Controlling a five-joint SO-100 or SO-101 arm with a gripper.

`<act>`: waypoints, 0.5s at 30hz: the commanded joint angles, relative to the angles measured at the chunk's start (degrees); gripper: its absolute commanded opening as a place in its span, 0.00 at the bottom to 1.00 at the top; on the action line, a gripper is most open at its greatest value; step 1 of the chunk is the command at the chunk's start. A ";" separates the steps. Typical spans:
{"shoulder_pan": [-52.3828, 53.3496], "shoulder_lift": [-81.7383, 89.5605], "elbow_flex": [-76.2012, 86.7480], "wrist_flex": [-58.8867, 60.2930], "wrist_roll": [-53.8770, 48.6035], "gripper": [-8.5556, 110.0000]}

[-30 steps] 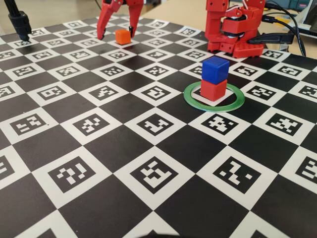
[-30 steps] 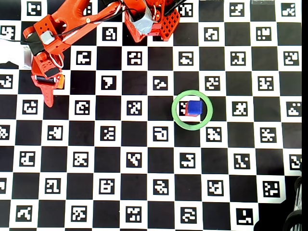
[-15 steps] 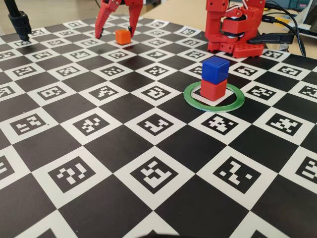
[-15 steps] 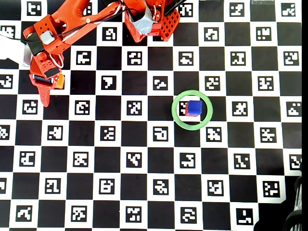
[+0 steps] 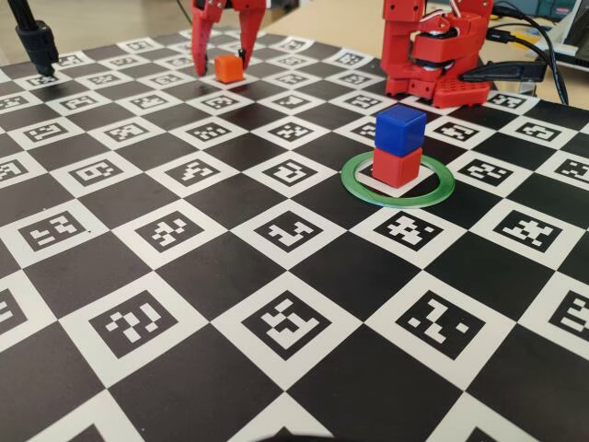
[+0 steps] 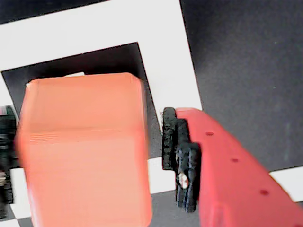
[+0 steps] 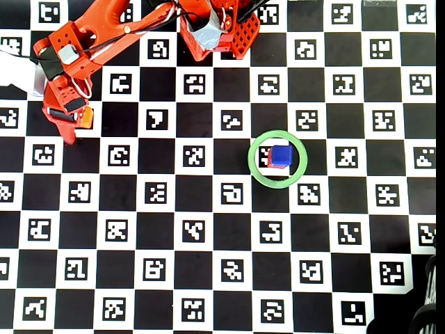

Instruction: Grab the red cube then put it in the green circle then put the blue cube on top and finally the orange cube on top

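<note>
The checkered marker surface (image 5: pixel 276 239) carries the green circle (image 5: pixel 398 195), where the blue cube (image 5: pixel 400 128) sits on the red cube (image 5: pixel 397 167); the arm's base (image 5: pixel 433 55) stands just behind that stack. Well apart, at the far left in the fixed view, the orange cube (image 5: pixel 227 66) rests on a white square. The end effector (image 5: pixel 223 57) straddles it, fingers (image 6: pixel 182 161) spread on either side, with a gap showing beside the cube in the wrist view.
</note>
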 commanded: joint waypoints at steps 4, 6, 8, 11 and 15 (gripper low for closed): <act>-0.18 1.67 -1.05 -1.32 -0.44 0.20; -0.18 1.67 -0.97 -1.32 -0.53 0.19; -0.18 1.76 -0.97 -1.32 -0.62 0.19; -0.18 1.85 -0.97 -1.32 -0.70 0.18; -0.18 1.93 -1.14 -1.05 -0.79 0.17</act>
